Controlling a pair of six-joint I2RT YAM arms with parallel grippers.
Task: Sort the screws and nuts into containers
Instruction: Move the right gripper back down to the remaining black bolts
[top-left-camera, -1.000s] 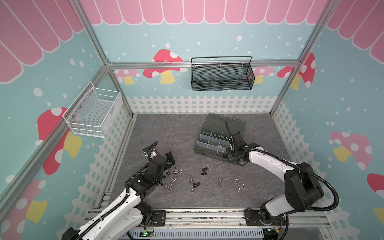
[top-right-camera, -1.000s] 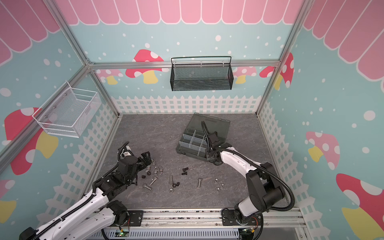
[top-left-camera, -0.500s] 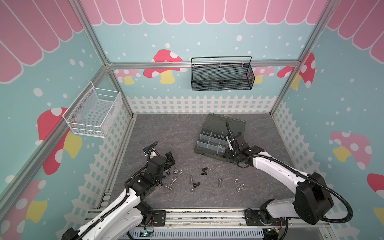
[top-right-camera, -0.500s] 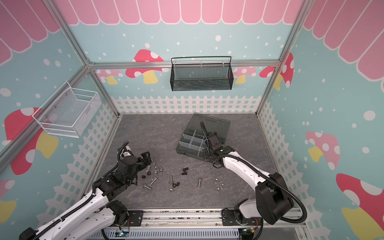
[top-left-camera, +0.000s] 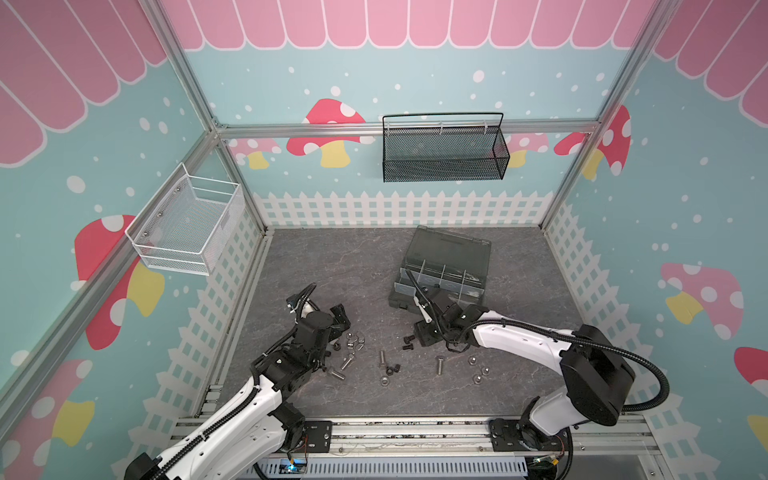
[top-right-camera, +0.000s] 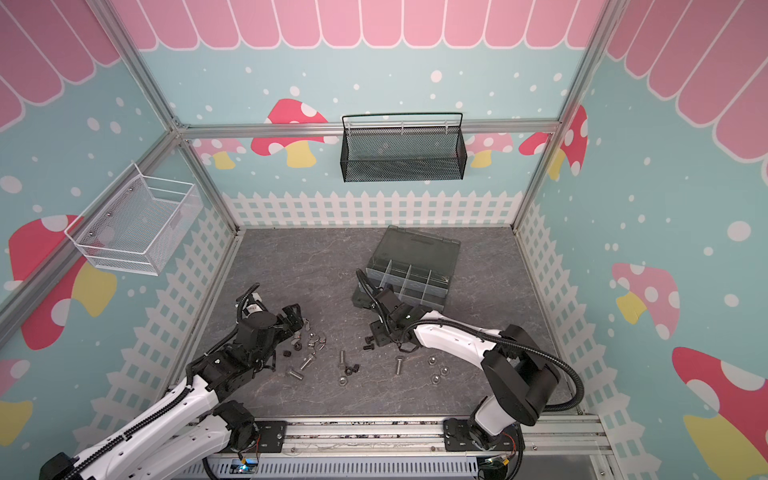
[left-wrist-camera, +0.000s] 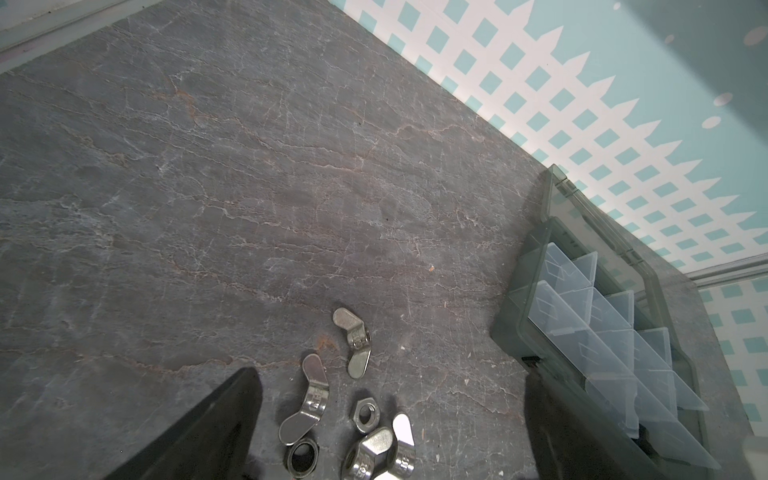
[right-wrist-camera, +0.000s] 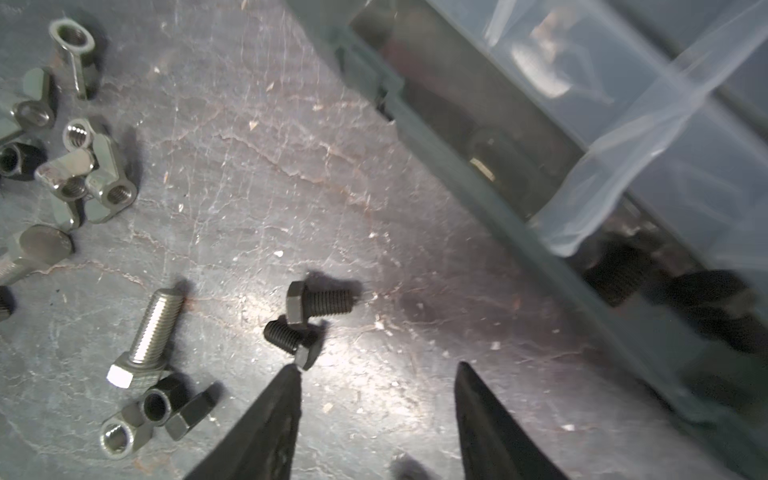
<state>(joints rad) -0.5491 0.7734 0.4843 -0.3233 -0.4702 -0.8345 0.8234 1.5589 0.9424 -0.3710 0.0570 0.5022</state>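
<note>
Loose screws and nuts lie scattered on the grey floor, among them a silver screw (top-left-camera: 439, 365) and silver hex nuts (top-left-camera: 477, 377). Two black screws (right-wrist-camera: 318, 301) lie just ahead of my right gripper (right-wrist-camera: 378, 368), which is open with nothing between its fingers; its fingertips are still some way above the floor. In both top views this gripper (top-left-camera: 424, 332) hangs low, in front of the containers (top-left-camera: 440, 286) of the grey organiser box. My left gripper (left-wrist-camera: 392, 374) stands wide open over silver wing nuts (left-wrist-camera: 309, 399) and a hex nut (left-wrist-camera: 365, 413).
The organiser's smoky lid (top-left-camera: 449, 249) leans back, open. Dark screws (right-wrist-camera: 623, 270) lie in its nearest compartment. A black mesh basket (top-left-camera: 442, 149) hangs on the back wall. On the left wall hangs a white wire basket (top-left-camera: 187, 226). A silver screw (right-wrist-camera: 145, 336) lies beside black nuts (right-wrist-camera: 158, 403).
My right gripper has drawn back from the organiser's front edge towards the loose black screws and opened its fingers wider. The left arm has not moved.
</note>
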